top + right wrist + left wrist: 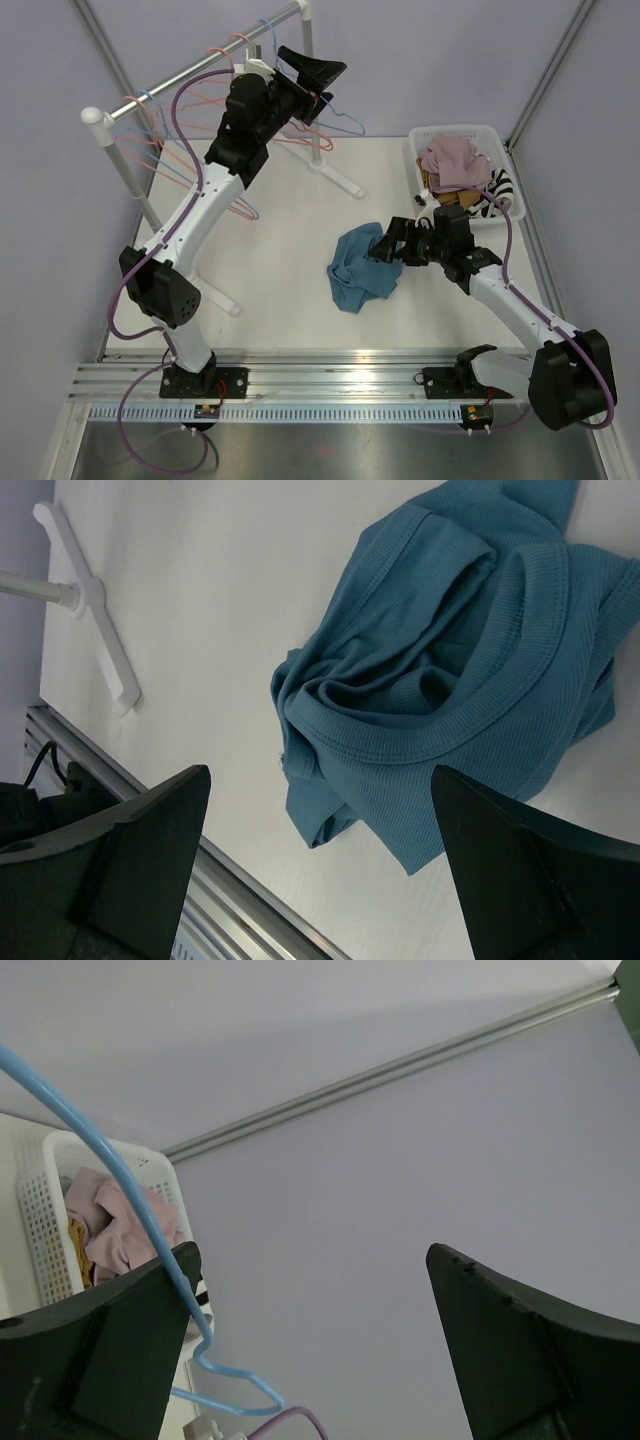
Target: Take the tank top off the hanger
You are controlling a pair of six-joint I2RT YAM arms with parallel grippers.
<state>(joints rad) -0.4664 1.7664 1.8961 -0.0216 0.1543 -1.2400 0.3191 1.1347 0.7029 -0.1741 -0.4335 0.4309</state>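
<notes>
The teal tank top (360, 268) lies crumpled on the white table, off any hanger; it also shows in the right wrist view (450, 670). My right gripper (385, 244) is open and empty, just right of and above the tank top. My left gripper (318, 72) is open and raised by the rack's rail. A bare blue hanger (335, 122) hangs beside it, and its wire (130, 1210) runs past my left finger (120, 1350) without being clamped.
A clothes rack (200, 60) with several bare pink and blue hangers (170, 150) stands at the back left; its foot (335, 175) reaches onto the table. A white basket (500, 140) of clothes sits at the back right. A metal rail (330, 365) runs along the near edge.
</notes>
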